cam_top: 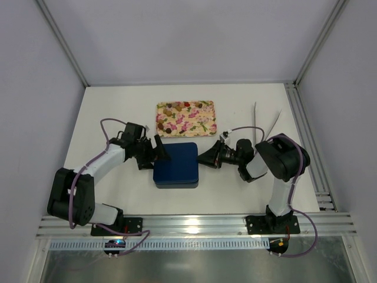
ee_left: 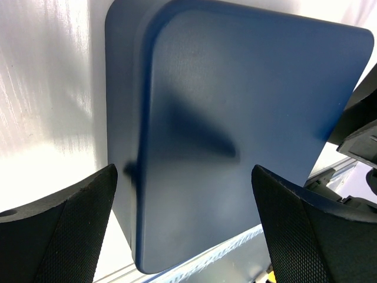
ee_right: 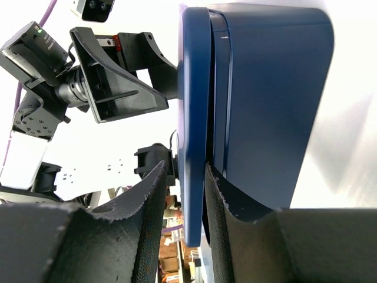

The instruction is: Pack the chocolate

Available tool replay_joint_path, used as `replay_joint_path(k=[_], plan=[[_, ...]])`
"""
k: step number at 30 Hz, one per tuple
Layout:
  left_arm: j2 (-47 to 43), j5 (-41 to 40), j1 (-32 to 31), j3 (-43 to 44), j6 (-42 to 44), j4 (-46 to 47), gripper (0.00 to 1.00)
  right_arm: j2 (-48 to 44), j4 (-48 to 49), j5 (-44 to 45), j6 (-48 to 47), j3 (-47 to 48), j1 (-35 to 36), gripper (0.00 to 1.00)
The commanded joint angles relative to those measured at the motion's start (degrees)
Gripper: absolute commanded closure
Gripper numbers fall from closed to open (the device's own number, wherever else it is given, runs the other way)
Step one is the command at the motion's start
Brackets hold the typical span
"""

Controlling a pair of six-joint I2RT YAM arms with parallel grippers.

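Note:
The chocolate (cam_top: pixel 171 109), small brown and dark pieces, lies on a floral tray (cam_top: pixel 200 124) at the back middle of the table. In front of the tray sits a navy-blue square lid (cam_top: pixel 177 165) (ee_left: pixel 235 118) covering its box. My left gripper (cam_top: pixel 159 151) (ee_left: pixel 185 227) is at the lid's left side, wide open with the lid's edge between its fingers, not gripped. My right gripper (cam_top: pixel 206 158) (ee_right: pixel 184 183) is at the lid's right edge (ee_right: pixel 194 118). Its fingers straddle that rim, one under it, the other with a visible gap to the lid.
An aluminium rail (cam_top: pixel 306 135) runs along the table's right side. Two thin white sticks (cam_top: pixel 257 115) lie at the back right. Grey walls enclose the table on three sides. The arm bases are bolted to a metal beam (cam_top: pixel 194 224) at the near edge.

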Motion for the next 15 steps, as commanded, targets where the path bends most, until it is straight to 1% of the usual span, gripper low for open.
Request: replay_joint_path(k=[1,10,15], plan=[[0.8,-0.4,-0.8,1.5,0.2,1.5,0.07,-2.2,0.9,0.0,-3.4,-1.2,-0.7,0.65],[1.8,-1.7,-1.8,2.0,0.5,0.6,0.07,-4.0,-0.8,-0.1,-5.1,-3.3,-2.2,0.65],[2.1,-2.5,-2.5,2.7,1.0,-0.1,0.07,-5.9,-5.2,0.6,-8.2,-3.7,-2.2,0.65]])
